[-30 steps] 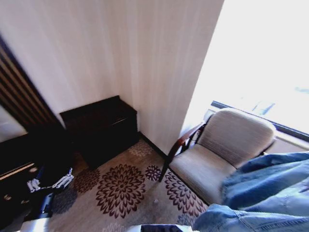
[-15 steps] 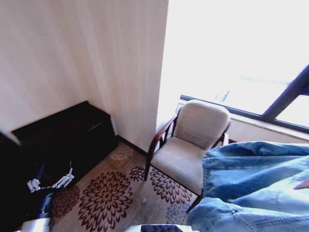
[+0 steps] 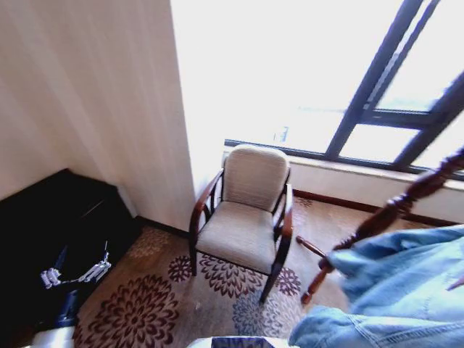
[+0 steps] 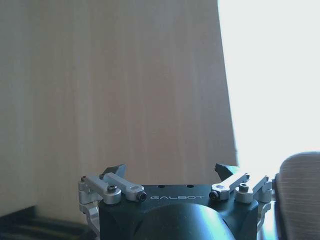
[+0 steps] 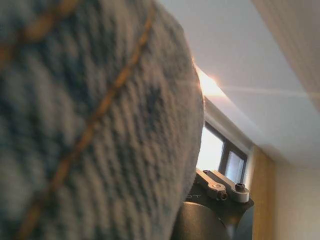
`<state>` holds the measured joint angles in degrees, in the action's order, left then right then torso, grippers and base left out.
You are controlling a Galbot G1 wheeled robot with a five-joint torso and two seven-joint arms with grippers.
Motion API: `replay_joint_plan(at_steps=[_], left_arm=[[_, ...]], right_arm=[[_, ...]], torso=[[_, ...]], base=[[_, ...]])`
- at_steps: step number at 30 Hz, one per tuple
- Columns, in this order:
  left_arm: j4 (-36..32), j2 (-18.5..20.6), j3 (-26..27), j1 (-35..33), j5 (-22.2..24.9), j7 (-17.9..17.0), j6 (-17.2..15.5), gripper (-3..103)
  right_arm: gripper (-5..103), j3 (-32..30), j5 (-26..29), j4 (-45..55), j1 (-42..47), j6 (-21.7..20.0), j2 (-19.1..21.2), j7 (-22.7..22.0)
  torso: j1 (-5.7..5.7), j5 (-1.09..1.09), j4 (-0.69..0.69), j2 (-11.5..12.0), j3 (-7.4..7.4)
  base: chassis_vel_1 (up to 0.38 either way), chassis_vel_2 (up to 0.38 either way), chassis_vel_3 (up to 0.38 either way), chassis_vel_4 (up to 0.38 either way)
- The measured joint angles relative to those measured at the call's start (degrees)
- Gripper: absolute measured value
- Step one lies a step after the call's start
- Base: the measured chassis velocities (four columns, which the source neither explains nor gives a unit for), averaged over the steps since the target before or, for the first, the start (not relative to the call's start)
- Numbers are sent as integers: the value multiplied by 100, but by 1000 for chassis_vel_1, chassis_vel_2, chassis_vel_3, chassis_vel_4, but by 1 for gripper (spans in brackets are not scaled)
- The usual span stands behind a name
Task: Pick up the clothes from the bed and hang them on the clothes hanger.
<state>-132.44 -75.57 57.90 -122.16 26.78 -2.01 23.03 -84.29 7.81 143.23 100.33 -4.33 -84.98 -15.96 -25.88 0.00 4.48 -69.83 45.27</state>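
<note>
Low at the right of the head view, the light-blue denim jacket (image 3: 406, 290) hangs bunched up off the floor, in front of a carved wooden post (image 3: 384, 217), and its weave crowds close over the right gripper (image 5: 222, 190), whose fingers are closed on the cloth. By the striped wall (image 3: 87, 94), the left gripper (image 4: 170, 175) hangs low with fingers spread and holding nothing, and a cushioned armchair (image 3: 243, 210) stands on the flowered carpet (image 3: 138, 312) under the window (image 3: 341, 72).
</note>
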Motion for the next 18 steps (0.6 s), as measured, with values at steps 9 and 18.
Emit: replay_joint_plan(at_steps=[9,18], left_arm=[[0,0,0,0,0,0,0,100],[0,0,0,0,0,0,0,100]], right_arm=[[20,56,8,0,1,0,7,-2],[20,119,27,0,0,185,23,-16]], torso=[[0,-1,0,0,0],[0,1,0,0,0]], base=[[-122,-121,-135,-131],[-98,-100,-107,-87]])
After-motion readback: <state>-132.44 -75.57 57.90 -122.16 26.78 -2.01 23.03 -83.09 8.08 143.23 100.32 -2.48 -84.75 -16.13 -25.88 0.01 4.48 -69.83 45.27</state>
